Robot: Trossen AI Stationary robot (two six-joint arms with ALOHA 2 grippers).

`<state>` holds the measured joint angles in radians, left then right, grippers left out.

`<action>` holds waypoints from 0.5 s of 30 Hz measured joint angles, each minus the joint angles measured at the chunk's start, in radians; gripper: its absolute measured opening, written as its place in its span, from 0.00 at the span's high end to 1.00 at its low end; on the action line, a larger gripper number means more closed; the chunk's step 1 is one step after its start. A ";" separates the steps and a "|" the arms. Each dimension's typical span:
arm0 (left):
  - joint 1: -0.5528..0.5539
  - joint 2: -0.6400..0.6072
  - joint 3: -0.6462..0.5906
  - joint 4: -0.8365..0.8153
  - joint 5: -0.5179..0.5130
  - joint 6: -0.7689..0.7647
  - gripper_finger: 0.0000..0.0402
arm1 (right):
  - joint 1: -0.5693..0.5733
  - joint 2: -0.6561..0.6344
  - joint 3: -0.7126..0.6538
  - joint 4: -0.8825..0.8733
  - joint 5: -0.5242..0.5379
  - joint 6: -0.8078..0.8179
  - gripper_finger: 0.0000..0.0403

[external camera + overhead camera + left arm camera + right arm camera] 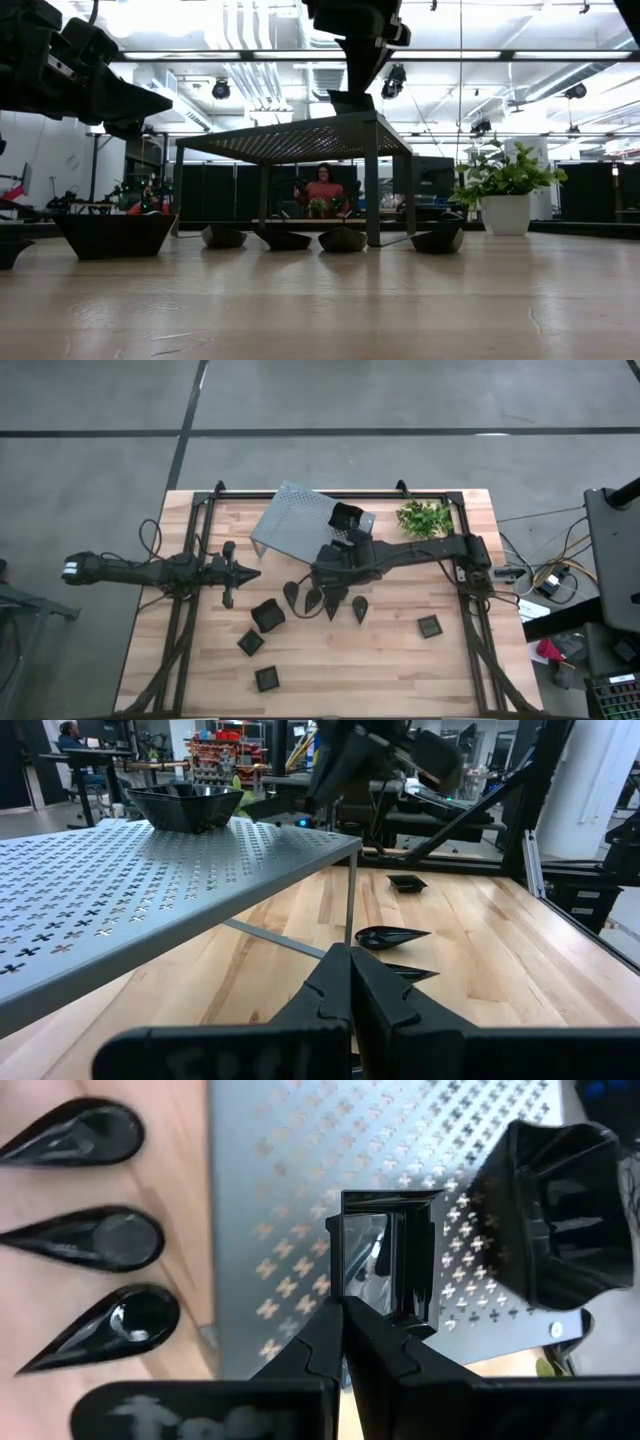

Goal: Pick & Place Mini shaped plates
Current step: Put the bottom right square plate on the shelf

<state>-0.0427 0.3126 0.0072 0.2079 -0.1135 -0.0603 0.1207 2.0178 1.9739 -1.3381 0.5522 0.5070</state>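
My right gripper [345,1305] is over the grey perforated shelf [300,520], shut on a small glossy black square plate [385,1250]. It also shows in the high view [350,548] and the low view [352,85]. A larger black square dish [560,1210] stands on the shelf top beside it. Several black teardrop plates [313,598] and square plates [267,615] lie flat on the wooden table. My left gripper [245,572] is shut and empty, high over the table at the shelf's left side [350,965]. My right gripper pinches the small square plate's near rim [385,1312] between its two fingers, coming from above and from the table's right side. The plate sits close over the shelf top [350,102]. Whether it touches the shelf I cannot tell.
A small green plant in a white pot [425,518] stands at the far right. One square plate [429,627] lies alone at the right. More square plates [267,679] lie near the front edge. A person [322,190] sits in the room behind the table.
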 joint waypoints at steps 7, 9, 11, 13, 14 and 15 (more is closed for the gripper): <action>0.000 0.000 0.000 0.000 0.000 0.000 1.00 | -0.008 0.000 -0.015 0.050 -0.031 -0.021 0.96; 0.000 0.000 0.000 0.000 0.000 0.000 1.00 | -0.014 0.000 -0.028 0.051 -0.030 -0.019 0.95; 0.000 0.000 0.000 0.000 0.000 0.000 1.00 | -0.017 0.000 -0.046 0.056 -0.029 -0.020 0.93; 0.000 0.000 0.000 0.000 0.000 0.000 1.00 | -0.018 0.000 -0.063 0.064 -0.029 -0.020 0.91; 0.000 0.000 0.000 0.000 0.000 0.000 1.00 | -0.017 0.000 -0.068 0.065 -0.030 -0.020 0.90; 0.000 0.000 0.000 0.000 0.000 0.000 1.00 | -0.016 0.000 -0.071 0.067 -0.030 -0.020 0.89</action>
<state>-0.0427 0.3129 0.0074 0.2077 -0.1135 -0.0603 0.1047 2.0178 1.9027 -1.2714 0.5224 0.4870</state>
